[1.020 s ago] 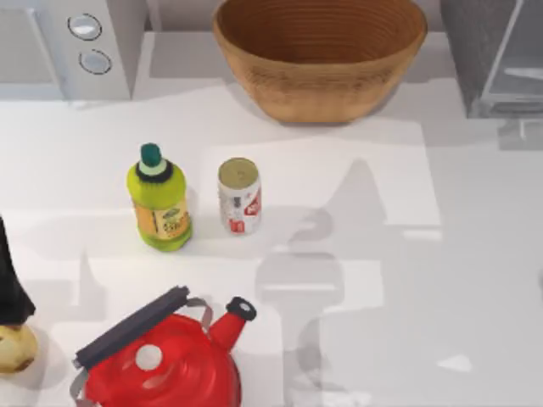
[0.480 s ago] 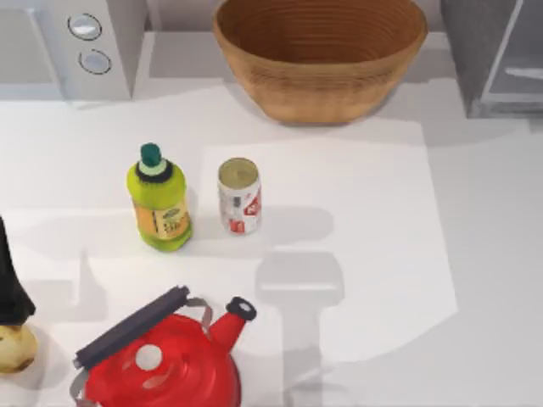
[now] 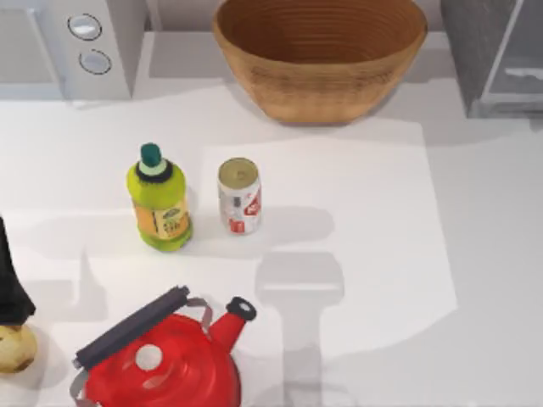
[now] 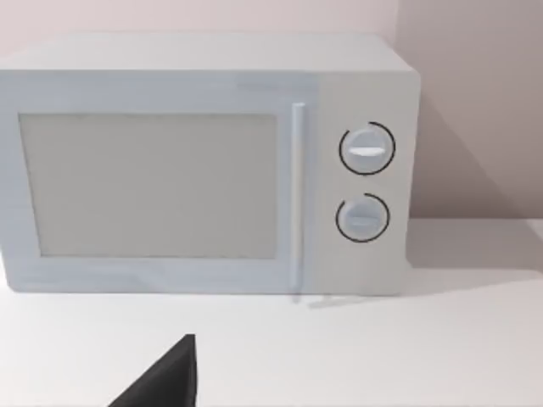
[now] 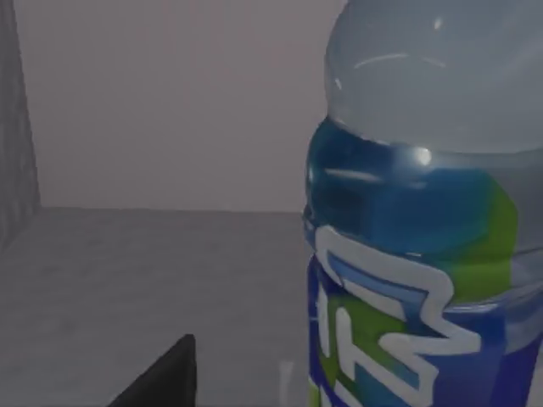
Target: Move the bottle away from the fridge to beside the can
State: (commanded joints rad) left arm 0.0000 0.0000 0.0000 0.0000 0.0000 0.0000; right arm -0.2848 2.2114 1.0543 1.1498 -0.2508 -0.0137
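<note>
The can [image 3: 239, 197], white-silver with a red mark, stands upright left of the table's middle. The fridge [image 3: 496, 51], dark grey and speckled with a paler front, sits at the back right corner. In the right wrist view the bottle [image 5: 424, 254], clear with a blue and green label, stands very close to the camera. Its cap is out of frame, and a dark part of my right gripper [image 5: 161, 381] shows beside it. A speckled grey wall [image 5: 13, 127] stands near the bottle. My left arm [image 3: 10, 271] is parked at the table's left edge, and my left gripper [image 4: 165, 381] faces the microwave.
A yellow-green bottle [image 3: 159, 202] with a dark green cap stands just left of the can. A red kettle [image 3: 161, 365] sits at the front left. A wicker basket [image 3: 319, 51] is at the back centre and a white microwave [image 3: 68, 42] at the back left.
The arm-shaped shadow over the table's right half has pulled away since one second ago. The can, the yellow-green bottle and the kettle have not moved.
</note>
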